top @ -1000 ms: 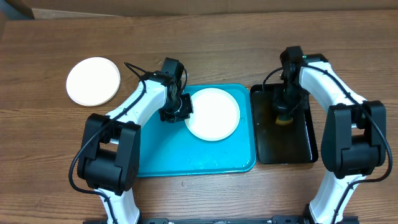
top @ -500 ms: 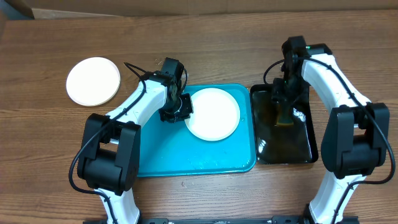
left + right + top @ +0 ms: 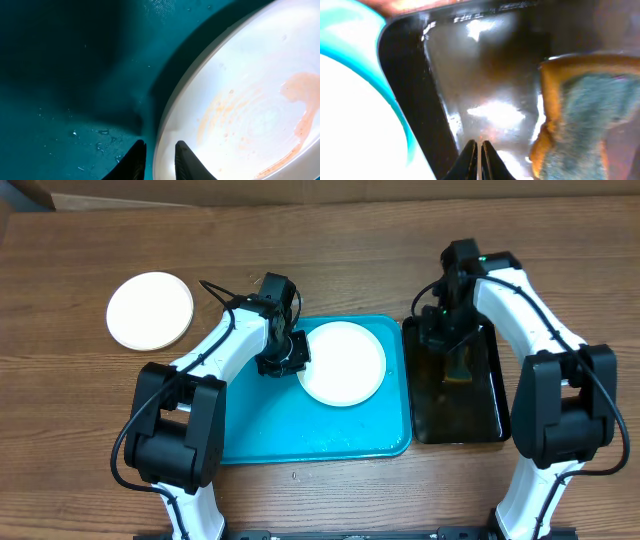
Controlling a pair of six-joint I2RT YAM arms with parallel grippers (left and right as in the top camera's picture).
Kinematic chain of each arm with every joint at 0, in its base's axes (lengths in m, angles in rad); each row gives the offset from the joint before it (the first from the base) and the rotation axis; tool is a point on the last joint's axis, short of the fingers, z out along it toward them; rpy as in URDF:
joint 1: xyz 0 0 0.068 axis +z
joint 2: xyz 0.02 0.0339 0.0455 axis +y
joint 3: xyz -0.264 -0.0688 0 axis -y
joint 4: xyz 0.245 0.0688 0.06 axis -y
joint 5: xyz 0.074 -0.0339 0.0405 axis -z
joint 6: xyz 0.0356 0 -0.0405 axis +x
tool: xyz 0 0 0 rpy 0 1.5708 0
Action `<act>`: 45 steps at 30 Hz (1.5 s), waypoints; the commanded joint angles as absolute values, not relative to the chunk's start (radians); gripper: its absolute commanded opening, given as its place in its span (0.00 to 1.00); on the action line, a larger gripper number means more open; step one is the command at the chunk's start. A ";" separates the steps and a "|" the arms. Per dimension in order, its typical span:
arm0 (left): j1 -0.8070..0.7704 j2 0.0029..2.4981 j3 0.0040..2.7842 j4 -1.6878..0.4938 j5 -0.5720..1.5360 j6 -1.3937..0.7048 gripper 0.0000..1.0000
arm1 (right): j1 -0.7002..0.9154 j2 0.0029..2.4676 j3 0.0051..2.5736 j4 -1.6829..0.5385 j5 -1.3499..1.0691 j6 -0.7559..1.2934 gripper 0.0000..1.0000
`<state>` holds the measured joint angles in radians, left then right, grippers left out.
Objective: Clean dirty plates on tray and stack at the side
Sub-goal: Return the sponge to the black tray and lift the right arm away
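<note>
A white plate [image 3: 345, 363] with an orange smear [image 3: 300, 95] lies on the turquoise tray [image 3: 260, 430]. My left gripper [image 3: 290, 358] is part open astride that plate's left rim [image 3: 161, 150], with one finger over the tray floor and the other over the plate's face. Another white plate [image 3: 150, 310] sits on the table at the far left. My right gripper [image 3: 440, 330] hovers over the back left of the black tray [image 3: 480, 415]. Its jaws are shut with nothing between them [image 3: 480, 150].
A yellow sponge with a green-grey scrub face [image 3: 580, 115] lies in the wet black tray to the right of my right gripper, also visible from overhead [image 3: 457, 370]. The turquoise tray's rim [image 3: 402, 120] runs just left of the black tray. Bare wooden table surrounds both trays.
My right gripper opened, left the sponge lying in the black tray, moved back and to the left, and shut empty. The left arm and its plate have not moved.
</note>
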<state>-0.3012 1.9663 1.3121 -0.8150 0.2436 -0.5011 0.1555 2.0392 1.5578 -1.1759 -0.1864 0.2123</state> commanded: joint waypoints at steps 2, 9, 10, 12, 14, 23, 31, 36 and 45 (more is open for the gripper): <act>-0.304 1.976 1.331 -0.815 0.252 -0.493 0.22 | 0.175 2.009 1.508 -1.148 -0.205 0.218 0.06; -0.304 1.976 1.332 -0.815 0.252 -0.493 0.22 | 0.210 2.009 1.491 -1.129 -0.253 0.220 0.05; -0.304 1.976 1.332 -0.815 0.252 -0.493 0.22 | 0.216 2.009 1.491 -1.126 -0.270 0.219 0.05; -0.304 1.976 1.331 -0.815 0.252 -0.493 0.22 | 0.229 2.009 1.491 -1.122 -0.292 0.216 0.06; -0.304 1.976 1.331 -0.815 0.253 -0.493 0.22 | 0.242 2.009 1.491 -1.119 -0.294 0.216 0.05; -0.304 1.976 1.332 -0.819 0.252 -0.492 0.22 | 0.240 2.009 1.502 -1.123 -0.290 0.213 0.15; -0.304 1.976 1.331 -0.819 0.251 -0.448 0.25 | 0.121 2.008 1.644 -1.256 -0.286 0.144 0.31; -0.304 1.976 1.331 -0.818 0.225 -0.448 0.29 | 0.032 2.008 1.696 -1.297 -0.256 0.145 0.34; -0.305 1.976 1.330 -0.819 0.220 -0.448 0.24 | -0.109 2.008 1.695 -1.263 -0.255 0.145 0.49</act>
